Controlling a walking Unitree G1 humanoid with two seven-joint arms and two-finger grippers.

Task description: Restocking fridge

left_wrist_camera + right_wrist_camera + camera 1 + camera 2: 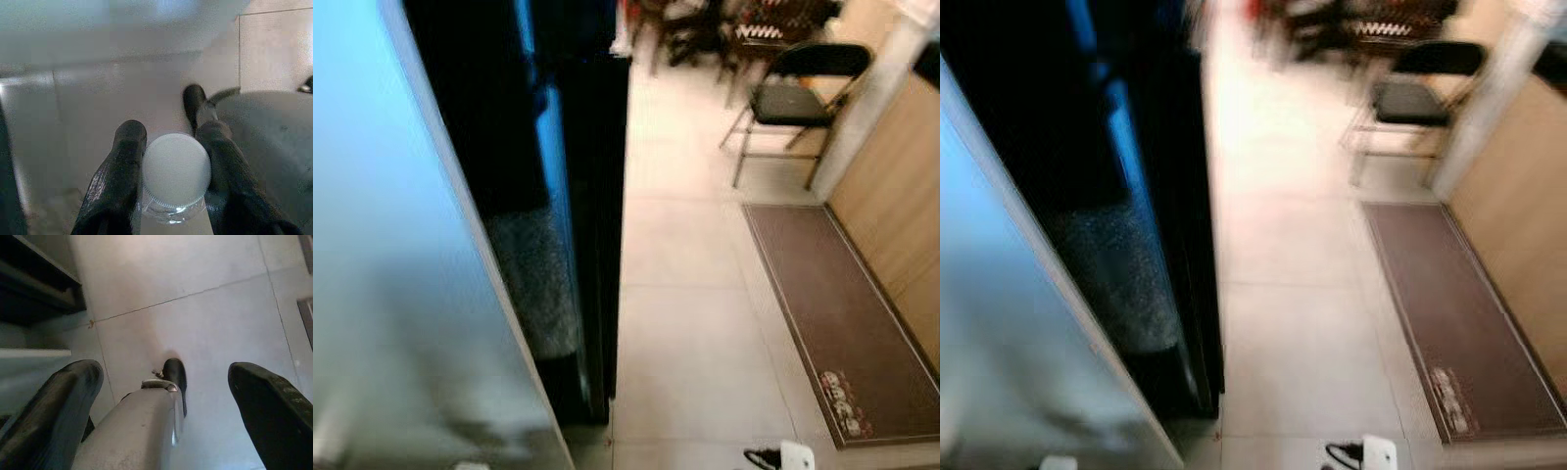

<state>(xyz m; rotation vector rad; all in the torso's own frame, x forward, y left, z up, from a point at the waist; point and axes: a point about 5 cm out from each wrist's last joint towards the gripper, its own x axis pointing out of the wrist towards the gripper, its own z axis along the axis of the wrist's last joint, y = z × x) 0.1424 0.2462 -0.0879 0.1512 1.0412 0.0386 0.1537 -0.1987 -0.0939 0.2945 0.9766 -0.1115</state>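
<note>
My left gripper point(172, 134) is shut on a clear bottle with a white cap point(176, 169), held upright between the two black fingers point(117, 181) above the tiled floor. My right gripper point(164, 372) stands open with nothing in it and points down at the floor beside my grey leg point(132, 431) and black foot point(175, 374). In the head views the fridge stands close on my left. Its pale blue-grey door panel point(401, 294) is nearest, with the dark body point(578, 196) behind it. Dark shelves point(34, 289) show in the right wrist view.
Light floor tiles point(685, 333) run ahead to the right of the fridge. A brown mat point(832, 313) lies along a wooden cabinet point(901, 206). A black folding chair point(793, 98) stands further on, with dark furniture point(764, 29) behind it. The white piece with a black cord point(796, 456) is part of my right arm.
</note>
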